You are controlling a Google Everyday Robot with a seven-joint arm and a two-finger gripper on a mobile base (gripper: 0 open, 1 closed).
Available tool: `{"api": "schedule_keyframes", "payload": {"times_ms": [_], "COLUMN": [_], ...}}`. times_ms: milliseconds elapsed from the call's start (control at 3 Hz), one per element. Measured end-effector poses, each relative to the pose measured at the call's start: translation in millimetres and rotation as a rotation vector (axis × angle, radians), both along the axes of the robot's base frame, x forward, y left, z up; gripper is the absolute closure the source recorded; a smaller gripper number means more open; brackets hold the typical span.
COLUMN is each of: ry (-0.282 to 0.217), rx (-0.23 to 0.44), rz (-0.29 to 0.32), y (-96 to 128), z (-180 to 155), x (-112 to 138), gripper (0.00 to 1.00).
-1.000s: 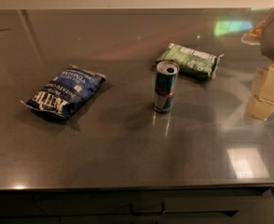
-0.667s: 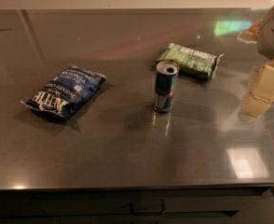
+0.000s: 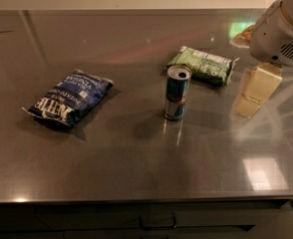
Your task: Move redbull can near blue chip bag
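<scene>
While the redbull can point(image 3: 177, 92) stands upright near the middle of the bench point(image 3: 136, 168), well apart from the blue chip bag point(image 3: 69, 97) lying flat to its left, the task looks barely begun. The tool point(image 3: 247, 103) hangs low at the right, below the white arm housing point(image 3: 280, 31), clear of the can and carrying nothing; it is set wide open. It slants down toward the can's side, probably lining up a sideways grasp on the slim body. A green packet point(image 3: 202, 64) lies just beyond the can, so reaching in from the far side risks nudging it.
</scene>
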State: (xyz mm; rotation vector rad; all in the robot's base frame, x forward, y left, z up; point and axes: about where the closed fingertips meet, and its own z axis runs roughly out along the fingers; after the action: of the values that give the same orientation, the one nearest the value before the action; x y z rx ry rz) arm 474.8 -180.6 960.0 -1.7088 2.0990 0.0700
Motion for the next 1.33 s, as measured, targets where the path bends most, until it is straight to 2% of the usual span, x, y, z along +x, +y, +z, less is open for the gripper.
{"api": "schedule_keyframes", "payload": {"times_ms": [667, 1333], "ry": [0.065, 0.118], "rx": [0.075, 0.137], "rz": [0.075, 0.129], "y": [38, 74], "z": [-32, -42], "x": [29, 40], "gripper": [0.0, 0.0]}}
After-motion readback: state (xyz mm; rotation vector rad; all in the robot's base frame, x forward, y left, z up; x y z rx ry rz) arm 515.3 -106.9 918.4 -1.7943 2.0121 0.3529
